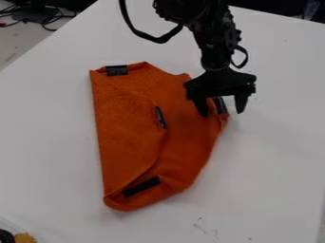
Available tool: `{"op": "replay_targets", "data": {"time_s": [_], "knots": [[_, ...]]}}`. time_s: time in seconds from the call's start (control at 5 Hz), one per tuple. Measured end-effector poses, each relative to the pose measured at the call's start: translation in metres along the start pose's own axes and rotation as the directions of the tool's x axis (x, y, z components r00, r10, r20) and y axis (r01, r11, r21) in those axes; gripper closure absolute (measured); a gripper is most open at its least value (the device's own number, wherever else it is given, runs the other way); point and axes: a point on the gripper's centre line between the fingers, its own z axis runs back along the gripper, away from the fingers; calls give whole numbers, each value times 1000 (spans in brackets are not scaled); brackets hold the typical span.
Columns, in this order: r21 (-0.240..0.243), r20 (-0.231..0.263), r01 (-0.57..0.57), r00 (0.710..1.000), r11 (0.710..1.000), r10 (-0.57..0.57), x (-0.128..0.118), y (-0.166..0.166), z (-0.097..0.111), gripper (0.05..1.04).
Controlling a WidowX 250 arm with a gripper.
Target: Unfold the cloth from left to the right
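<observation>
- Below and view-left of the gripper (pixel 221 113), its fingers spread apart, lies most of the orange cloth (pixel 184 147).
- Close by it, the cloth's view-right corner by the black tag looks the likely next hold.

White table (pixel 273 161) beneath a partly folded orange cloth (pixel 127 137) with black strips (pixel 141 187)

White table (pixel 273 156) is extending beneath the work, with small dark marks (pixel 200 227) showing near its lower edge. Dark cables (pixel 48 23) are curling beyond its upper-left side, above a pale floor (pixel 11 46). At lower left, a yellow object (pixel 25 238) is lying beside a black rounded object (pixel 5 236).
</observation>
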Motion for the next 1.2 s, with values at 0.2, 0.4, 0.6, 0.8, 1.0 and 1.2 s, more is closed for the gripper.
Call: {"op": "replay_targets", "data": {"time_s": [0.2, 0.4, 0.6, 0.8, 1.0, 1.2], "knots": [[-28, 3, -49, 999, 998, 49, 1, -15, -3, 78], [-37, 8, -95, 995, 995, 95, 0, -31, -5, 83], [37, 26, -5, 1000, 999, 4, 3, -41, -4, 83], [239, 69, 132, 986, 962, -152, 13, -38, 12, 83], [400, 99, 225, 953, 889, -285, 13, -43, 18, 83], [367, 68, 230, 960, 901, -272, 5, -46, 16, 83]]}}
